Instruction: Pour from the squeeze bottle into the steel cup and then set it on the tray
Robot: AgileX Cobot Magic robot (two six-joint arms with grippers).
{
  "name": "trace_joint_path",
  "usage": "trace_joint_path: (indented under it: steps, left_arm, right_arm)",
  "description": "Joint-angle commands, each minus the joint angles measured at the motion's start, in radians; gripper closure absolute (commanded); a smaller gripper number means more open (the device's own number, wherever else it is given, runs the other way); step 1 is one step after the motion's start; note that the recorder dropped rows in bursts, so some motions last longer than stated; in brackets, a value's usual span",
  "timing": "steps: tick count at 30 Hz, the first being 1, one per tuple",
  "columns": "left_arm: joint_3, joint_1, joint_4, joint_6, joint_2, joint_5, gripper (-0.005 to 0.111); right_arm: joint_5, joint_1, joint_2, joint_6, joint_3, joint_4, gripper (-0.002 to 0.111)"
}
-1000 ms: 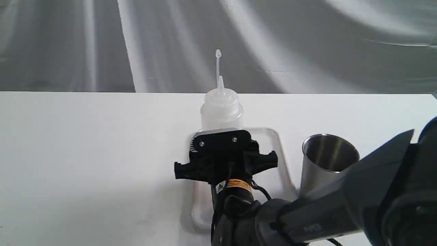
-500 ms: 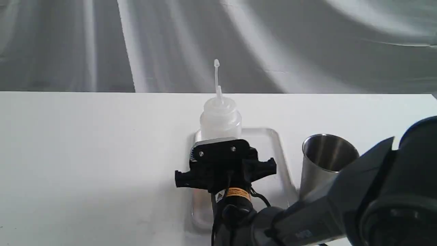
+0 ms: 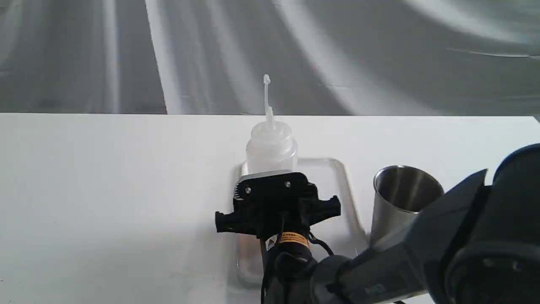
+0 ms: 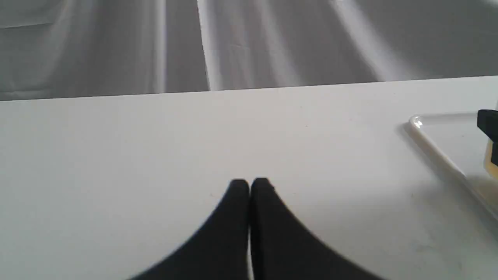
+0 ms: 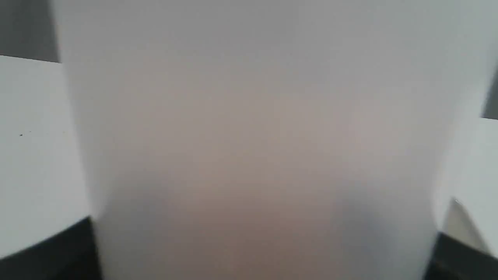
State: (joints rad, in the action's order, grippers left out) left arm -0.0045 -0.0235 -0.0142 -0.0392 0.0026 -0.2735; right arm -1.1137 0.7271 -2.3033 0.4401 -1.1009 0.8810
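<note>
The squeeze bottle [image 3: 271, 145] stands upright over the far left part of the white tray [image 3: 350, 202], nozzle and cap strap pointing up. My right gripper [image 5: 253, 256] is shut on its body; the translucent bottle [image 5: 256, 136] fills the right wrist view between the two black fingers [image 5: 46, 249]. The black wrist block [image 3: 272, 198] hides the bottle's lower half, so I cannot tell whether its base touches the tray. The steel cup [image 3: 400, 198] stands upright just right of the tray. My left gripper [image 4: 249, 184] is shut and empty over bare table, left of the tray's rim [image 4: 435, 144].
The right arm's dark links [image 3: 422, 261] fill the lower right of the exterior view and cover part of the cup's base. A grey cloth backdrop [image 3: 270, 55] hangs behind the table's far edge. White table [image 3: 105, 190] spreads to the left of the tray.
The right gripper has come down with the bottle toward the tray, most of it in the first half second. The cup and tray have not moved.
</note>
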Motion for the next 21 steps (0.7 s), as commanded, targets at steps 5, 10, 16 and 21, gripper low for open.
trace_joint_path:
  steps: [5, 10, 16, 21]
  left_arm:
    - [0.004, 0.002, -0.001, 0.005, -0.003, 0.008, 0.107]
    - [0.004, 0.002, -0.001, 0.005, -0.003, 0.008, 0.107]
    - [0.004, 0.002, -0.001, 0.003, -0.003, 0.008, 0.107]
    - [0.004, 0.002, -0.001, 0.003, -0.003, 0.008, 0.107]
  right_arm:
    - [-0.025, -0.009, -0.001, -0.056, -0.007, -0.025, 0.108]
    - [-0.026, -0.009, -0.007, -0.058, -0.007, -0.026, 0.108]
    - [-0.023, -0.009, -0.015, -0.058, -0.007, -0.024, 0.108]
    - [-0.034, -0.009, -0.016, -0.047, -0.007, -0.010, 0.108]
